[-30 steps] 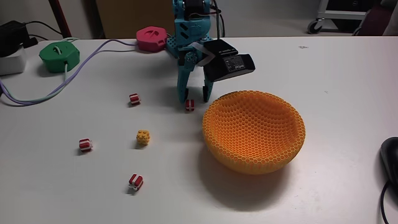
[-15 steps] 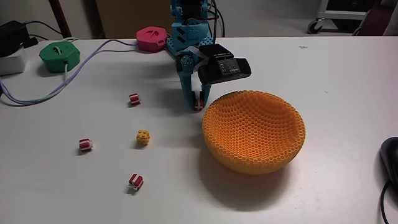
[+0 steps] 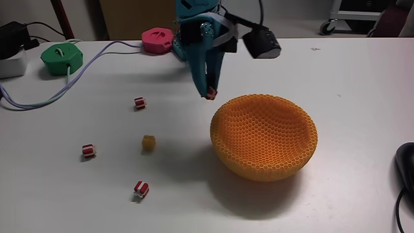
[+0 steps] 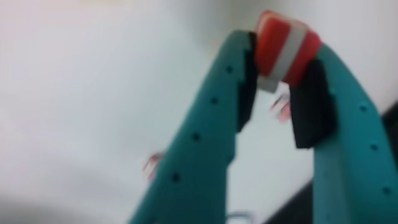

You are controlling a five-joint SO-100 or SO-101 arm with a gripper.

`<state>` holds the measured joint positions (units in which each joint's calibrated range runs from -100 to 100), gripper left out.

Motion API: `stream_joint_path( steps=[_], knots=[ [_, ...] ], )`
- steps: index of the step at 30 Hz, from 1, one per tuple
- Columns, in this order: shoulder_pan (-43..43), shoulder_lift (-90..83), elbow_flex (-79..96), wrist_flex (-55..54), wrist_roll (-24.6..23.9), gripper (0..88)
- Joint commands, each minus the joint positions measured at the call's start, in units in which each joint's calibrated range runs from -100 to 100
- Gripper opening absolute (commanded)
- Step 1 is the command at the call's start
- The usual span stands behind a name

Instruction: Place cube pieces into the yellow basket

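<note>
Look at your teal two-finger gripper (image 3: 209, 96): it is pinching a small red cube with a white stripe (image 4: 283, 48) between its tips, up in the air just beside the left rim of the big orange-yellow honeycomb mesh basket (image 3: 264, 136) in the fixed view. The wrist view shows the cube squeezed tight at the tips (the picture is blurry). On the white bench (image 3: 77, 194) you can see three more red striped cubes, one (image 3: 140, 103), another (image 3: 88, 150) and a third (image 3: 141, 189), with the small yellow bumpy cube (image 3: 149, 143) between them.
</note>
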<state>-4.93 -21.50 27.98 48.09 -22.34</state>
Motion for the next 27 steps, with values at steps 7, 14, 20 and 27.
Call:
stream_joint_path(
  steps=[7,14,20,27],
  knots=[
    [-9.0,4.4,9.5,-32.4,-5.9,23.9],
    [-3.5,0.1,-0.3,-10.4,-7.5,38.0],
    [6.2,-5.0,-5.5,18.6,-15.6,32.7],
    [18.7,-8.1,7.5,32.8,-15.7,33.3]
  ],
)
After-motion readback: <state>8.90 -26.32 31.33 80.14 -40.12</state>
